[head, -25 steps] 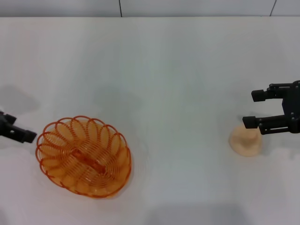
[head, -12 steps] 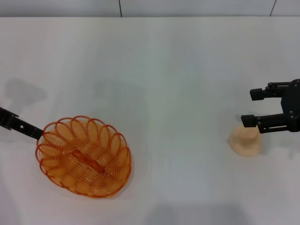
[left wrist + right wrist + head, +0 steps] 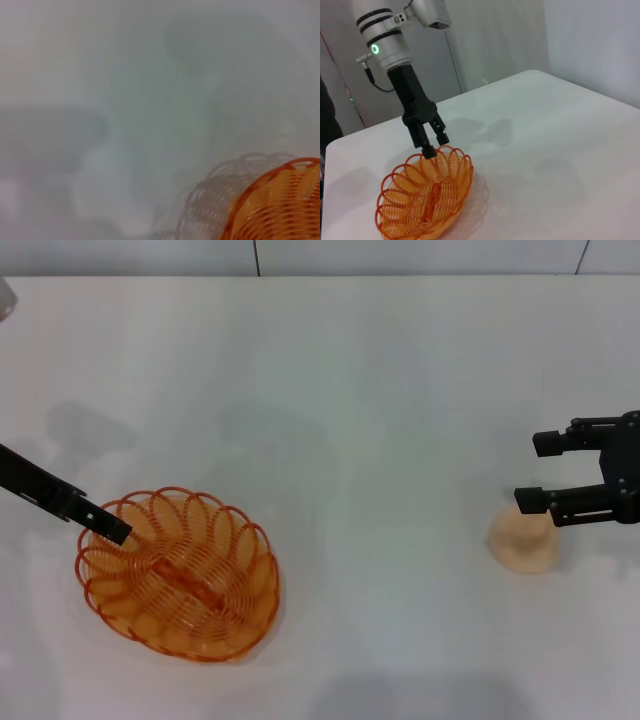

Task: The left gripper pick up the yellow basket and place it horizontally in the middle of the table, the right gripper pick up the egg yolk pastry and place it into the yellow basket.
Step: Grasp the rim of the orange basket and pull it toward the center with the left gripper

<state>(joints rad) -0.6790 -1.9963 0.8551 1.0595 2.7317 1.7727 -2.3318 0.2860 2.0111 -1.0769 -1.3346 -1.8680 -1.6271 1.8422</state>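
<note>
Two grippers: left gripper (image 3: 434, 146) wide open, perhaps straddling yellow basket (image 3: 178, 574) rim at ten o'clock; right gripper (image 3: 535, 472) wide, over egg yolk pastry (image 3: 522, 541).

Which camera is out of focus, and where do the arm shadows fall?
Left wrist view: soft and blurred, only the yellow basket rim legible in a corner. Head view: sharp; a faint grey shadow on the table beyond the left gripper. Right wrist view: clear, soft shadow behind the basket.

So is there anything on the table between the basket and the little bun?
No. In the head view, only bare table lies between the basket and the bun.
</note>
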